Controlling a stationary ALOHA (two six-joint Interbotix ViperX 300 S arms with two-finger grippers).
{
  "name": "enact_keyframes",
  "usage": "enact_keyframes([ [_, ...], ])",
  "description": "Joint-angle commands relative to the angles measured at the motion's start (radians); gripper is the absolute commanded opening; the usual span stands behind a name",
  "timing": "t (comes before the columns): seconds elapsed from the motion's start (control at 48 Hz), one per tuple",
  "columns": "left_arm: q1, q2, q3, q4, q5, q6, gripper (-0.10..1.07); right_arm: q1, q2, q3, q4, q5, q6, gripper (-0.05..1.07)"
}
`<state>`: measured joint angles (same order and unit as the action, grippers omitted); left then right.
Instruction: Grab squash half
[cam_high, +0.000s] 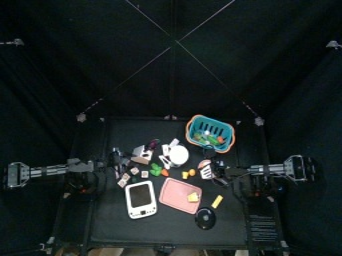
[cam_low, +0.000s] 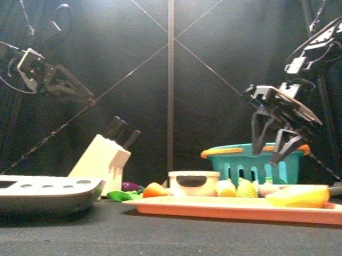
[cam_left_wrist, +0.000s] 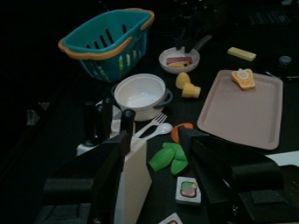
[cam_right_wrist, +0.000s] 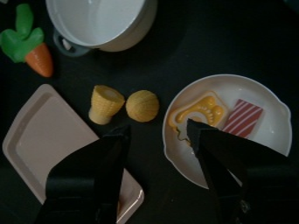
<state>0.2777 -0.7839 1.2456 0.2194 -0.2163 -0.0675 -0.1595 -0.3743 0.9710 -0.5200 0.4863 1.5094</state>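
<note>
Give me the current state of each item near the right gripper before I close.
right gripper: open, empty, near the squash.
squash half: on the table, free, beside its other piece.
plate: holds egg and bacon.
pink tray: flat.

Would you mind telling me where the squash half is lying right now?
In the right wrist view, the squash half lies on the bare table beside a round yellow piece, between the pink tray and the white plate, just beyond the open right pincer.

right gripper (cam_right_wrist: 155, 140) hangs with jaws wide apart; left arm raised.
</note>
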Motion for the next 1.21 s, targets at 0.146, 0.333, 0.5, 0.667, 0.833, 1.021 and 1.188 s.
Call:
enact_keyframes([
  [0.146, -0.012, 0.000, -0.014, -0.040, -0.026, 0.003, 0.87, -0.034, 0.025, 0.009, 0.028, 0.008, 0.005, 0.87],
  [0.333, -0.012, 0.002, -0.009, -0.041, -0.026, 0.002, 0.87, -0.040, 0.087, -0.002, 0.048, -0.025, 0.006, 0.87],
  [0.5, -0.014, 0.000, -0.008, -0.043, -0.026, 0.000, 0.87, -0.054, 0.144, -0.014, 0.064, -0.034, 0.005, 0.87],
  [0.667, -0.014, 0.000, -0.005, -0.043, -0.025, 0.002, 0.87, -0.071, 0.173, -0.015, 0.080, -0.035, -0.002, 0.87],
  [0.833, -0.014, 0.002, -0.005, -0.043, -0.021, 0.000, 0.87, -0.084, 0.183, -0.015, 0.078, -0.035, -0.005, 0.87],
  [1.021, -0.014, 0.000, -0.003, -0.043, -0.021, 0.002, 0.87, -0.084, 0.192, -0.017, 0.074, -0.035, -0.006, 0.85],
  [1.188, -0.014, 0.000, -0.002, -0.043, -0.018, 0.000, 0.87, -0.084, 0.201, -0.015, 0.074, -0.035, -0.006, 0.78],
])
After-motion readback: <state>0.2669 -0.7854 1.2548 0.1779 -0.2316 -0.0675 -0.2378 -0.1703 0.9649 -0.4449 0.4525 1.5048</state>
